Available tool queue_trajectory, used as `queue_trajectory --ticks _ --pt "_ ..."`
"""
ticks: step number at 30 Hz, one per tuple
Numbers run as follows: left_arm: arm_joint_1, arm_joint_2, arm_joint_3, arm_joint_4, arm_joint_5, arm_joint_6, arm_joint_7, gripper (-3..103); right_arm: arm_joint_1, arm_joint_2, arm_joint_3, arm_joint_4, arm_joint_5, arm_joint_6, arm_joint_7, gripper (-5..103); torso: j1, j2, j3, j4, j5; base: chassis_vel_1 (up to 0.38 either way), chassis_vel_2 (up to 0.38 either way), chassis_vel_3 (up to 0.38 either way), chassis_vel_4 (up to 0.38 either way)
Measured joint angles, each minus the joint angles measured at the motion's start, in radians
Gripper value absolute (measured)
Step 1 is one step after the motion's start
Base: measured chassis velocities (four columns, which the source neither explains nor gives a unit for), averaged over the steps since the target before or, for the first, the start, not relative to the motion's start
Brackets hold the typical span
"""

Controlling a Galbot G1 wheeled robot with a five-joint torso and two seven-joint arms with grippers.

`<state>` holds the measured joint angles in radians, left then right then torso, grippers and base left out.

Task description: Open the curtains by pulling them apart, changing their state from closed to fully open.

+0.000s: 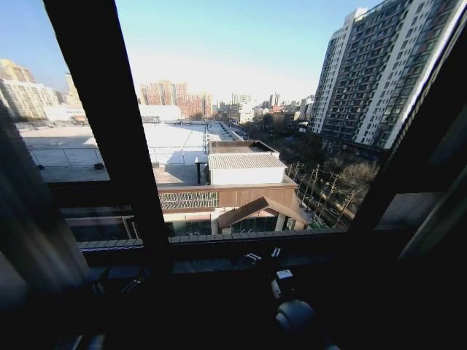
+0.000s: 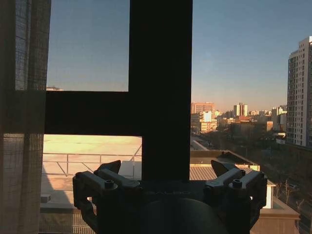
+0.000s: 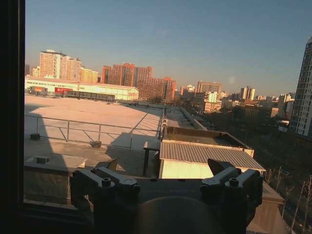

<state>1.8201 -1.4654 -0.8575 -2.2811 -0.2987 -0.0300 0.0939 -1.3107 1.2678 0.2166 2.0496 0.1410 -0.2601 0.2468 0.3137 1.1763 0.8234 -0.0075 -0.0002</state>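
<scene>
The curtains stand pulled to the two sides of the window. The left panel (image 1: pixel 29 219) hangs as dim sheer fabric at the left edge of the head view, and its weave shows close by in the left wrist view (image 2: pixel 24 156). The right panel (image 1: pixel 441 211) is a dark fold at the right edge. My left gripper (image 2: pixel 165 165) is open, empty, and facing the dark frame bar, apart from the fabric. My right gripper (image 3: pixel 163 165) is open too, pointing at bare glass. Both sit low by the sill, left gripper (image 1: pixel 117 281) and right gripper (image 1: pixel 264 257).
A thick dark upright window bar (image 1: pixel 109 124) and a crossbar (image 2: pixel 92 112) divide the glass. The sill (image 1: pixel 241 244) runs just beyond the grippers. Rooftops and tall buildings lie outside.
</scene>
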Motion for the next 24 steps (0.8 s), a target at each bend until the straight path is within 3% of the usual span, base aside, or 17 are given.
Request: queue_trajectory --ticks 22,24 --pt "0.0 -0.006 -0.002 -0.006 0.001 0.0 0.0 100 -0.007 0.001 0.0 0.009 -0.003 0.006 0.0 100 0.0 0.0 0.0 -0.0002 0.0002 0.344 0.351 -0.352 -0.359" --pt "-0.002 -0.007 -0.001 -0.006 0.003 0.0 0.0 100 -0.008 0.001 0.0 0.005 -0.003 0.033 0.001 100 0.0 0.0 0.0 0.0002 -0.0002 0.384 0.327 -0.329 -0.299"
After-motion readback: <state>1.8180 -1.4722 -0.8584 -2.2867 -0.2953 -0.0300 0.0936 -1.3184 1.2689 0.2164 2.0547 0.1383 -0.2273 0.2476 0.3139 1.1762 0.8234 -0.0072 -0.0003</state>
